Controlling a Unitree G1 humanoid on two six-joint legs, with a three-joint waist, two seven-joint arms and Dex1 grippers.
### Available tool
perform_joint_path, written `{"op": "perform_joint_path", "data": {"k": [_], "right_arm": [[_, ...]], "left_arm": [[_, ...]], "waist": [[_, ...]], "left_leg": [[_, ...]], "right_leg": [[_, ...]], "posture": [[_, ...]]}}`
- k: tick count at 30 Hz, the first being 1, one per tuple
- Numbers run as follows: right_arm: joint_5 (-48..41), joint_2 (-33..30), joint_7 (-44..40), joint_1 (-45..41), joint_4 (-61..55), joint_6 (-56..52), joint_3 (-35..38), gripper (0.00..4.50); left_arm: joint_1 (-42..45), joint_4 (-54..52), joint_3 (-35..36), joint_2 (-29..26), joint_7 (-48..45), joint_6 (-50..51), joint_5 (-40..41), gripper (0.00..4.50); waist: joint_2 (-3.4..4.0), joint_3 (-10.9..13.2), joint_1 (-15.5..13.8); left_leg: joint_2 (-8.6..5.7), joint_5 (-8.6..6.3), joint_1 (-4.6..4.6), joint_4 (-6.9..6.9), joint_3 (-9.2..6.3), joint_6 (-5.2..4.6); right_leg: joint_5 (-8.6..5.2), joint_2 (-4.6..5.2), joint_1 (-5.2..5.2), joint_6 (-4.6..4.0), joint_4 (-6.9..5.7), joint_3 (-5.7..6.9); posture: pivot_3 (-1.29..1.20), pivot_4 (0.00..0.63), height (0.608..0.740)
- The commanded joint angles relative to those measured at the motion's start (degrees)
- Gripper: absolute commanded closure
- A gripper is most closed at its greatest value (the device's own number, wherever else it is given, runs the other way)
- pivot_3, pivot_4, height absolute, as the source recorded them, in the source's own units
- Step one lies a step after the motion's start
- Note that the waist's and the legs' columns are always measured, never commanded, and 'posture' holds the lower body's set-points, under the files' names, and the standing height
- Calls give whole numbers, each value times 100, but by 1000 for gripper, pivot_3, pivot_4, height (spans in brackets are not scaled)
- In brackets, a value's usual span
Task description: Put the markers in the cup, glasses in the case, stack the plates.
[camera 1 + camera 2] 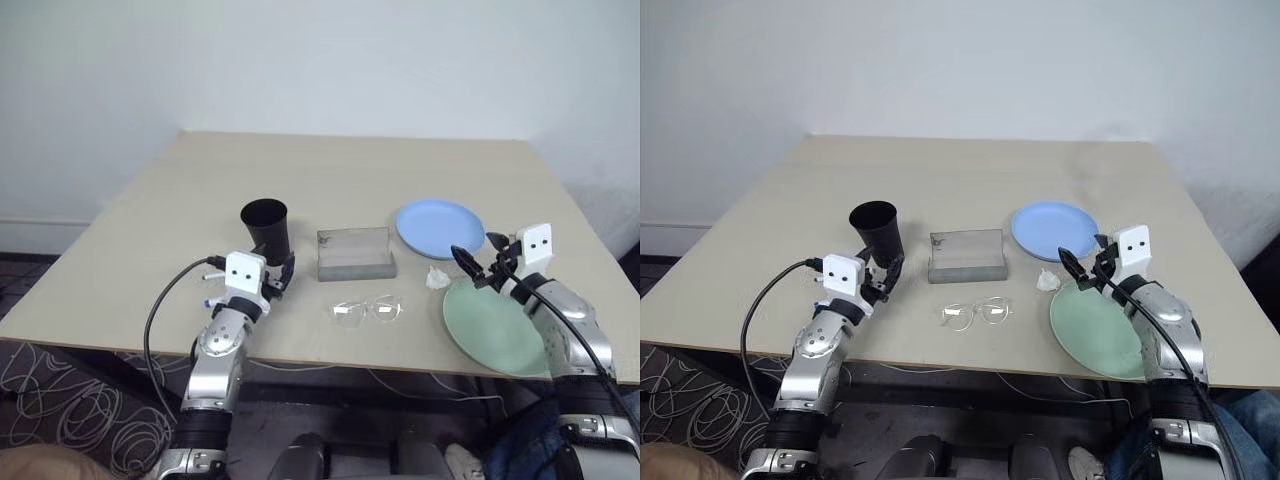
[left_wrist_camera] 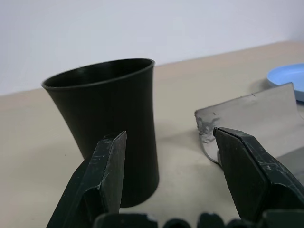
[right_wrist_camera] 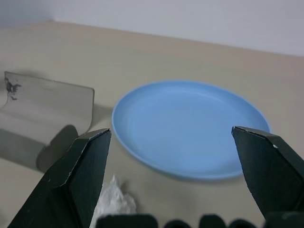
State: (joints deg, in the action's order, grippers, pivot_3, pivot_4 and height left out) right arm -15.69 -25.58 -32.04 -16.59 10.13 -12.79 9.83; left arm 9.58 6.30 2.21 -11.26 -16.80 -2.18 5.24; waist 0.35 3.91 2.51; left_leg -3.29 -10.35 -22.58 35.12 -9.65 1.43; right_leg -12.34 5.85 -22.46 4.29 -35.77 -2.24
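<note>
The black cup (image 1: 264,225) stands upright left of centre. My left gripper (image 1: 281,273) is just in front of it, open and empty, with the cup beside one finger (image 2: 107,166) in the left wrist view. The grey case (image 1: 356,262) lies mid-table with its translucent lid raised. The clear glasses (image 1: 366,311) lie in front of it. My right gripper (image 1: 481,252) hangs wide open and empty between the light blue plate (image 1: 440,228) and the mint green plate (image 1: 495,325). A small blue tip (image 1: 207,303) and, above it, another marker's white end show by my left wrist; the markers are otherwise hidden.
A crumpled white scrap (image 1: 437,277) lies between the case and the green plate. The green plate reaches close to the table's front edge (image 1: 330,355). Bare tabletop stretches behind the cup and the case. Cables lie on the floor at the left.
</note>
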Motion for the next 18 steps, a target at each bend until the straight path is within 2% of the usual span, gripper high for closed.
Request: {"op": "perform_joint_path", "data": {"k": [1,18], "right_arm": [[-89,-46,93,-41,-364,-3,162,91],[-107,-196,88,-54,-486,-133,214,91]], "left_arm": [[105,-223,-69,-2,-64,-21,17,1434],[88,-163,-69,-5,-109,-103,44,1434]], "waist": [[0,0,4],[0,0,1]], "left_leg": [[0,0,0,0,0,0],[0,0,0,2,0,0]], "right_leg": [[0,0,0,0,0,0],[1,0,1,1,0,0]], "posture": [[0,0,740],[0,0,740]]}}
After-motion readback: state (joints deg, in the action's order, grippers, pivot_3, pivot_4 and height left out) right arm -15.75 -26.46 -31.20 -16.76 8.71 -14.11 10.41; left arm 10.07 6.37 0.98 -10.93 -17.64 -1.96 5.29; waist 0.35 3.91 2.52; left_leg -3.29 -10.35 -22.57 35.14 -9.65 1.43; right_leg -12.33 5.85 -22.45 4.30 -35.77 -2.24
